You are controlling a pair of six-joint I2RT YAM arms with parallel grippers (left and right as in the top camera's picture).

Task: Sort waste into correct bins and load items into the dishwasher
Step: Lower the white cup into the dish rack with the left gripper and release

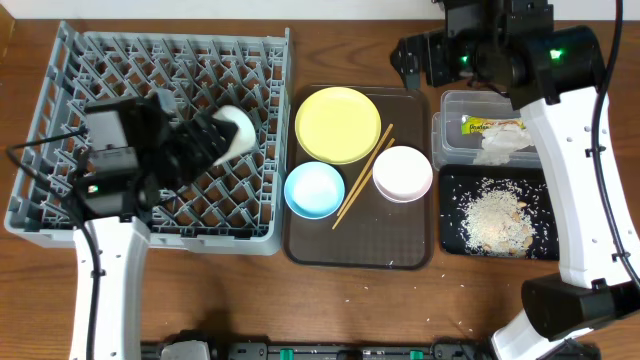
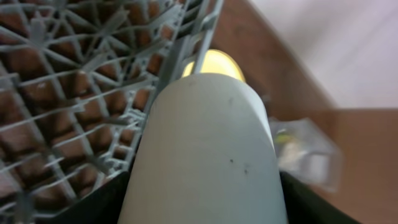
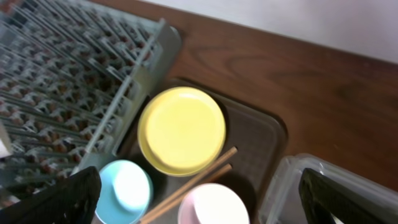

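My left hand is closed about halfway around the small pale cup, which lies on its side between my fingers. I hold it over the right part of the large square grey plastic dish rack, at the left of the counter. I cannot tell whether it touches the pegs. Up close the cup is a smooth, off-white cylinder with a few tiny dark specks, and it looks dry.

My right hand hangs wide open and empty at the back, just left of the clear tub.

I judge the waste sorted. The green-yellow snack wrapper and crumpled white paper napkin sit in the clear plastic rectangular tub. The loose white cooked rice lies in the shallow glossy black rectangular tray, just nearer.

Loading looks barely begun, for I see nothing else in the rack. On the brown serving tray between rack and bins wait:

- the round yellow plate
- the light blue bowl
- the white bowl
- the pair of wooden chopsticks, slanting between the two bowls
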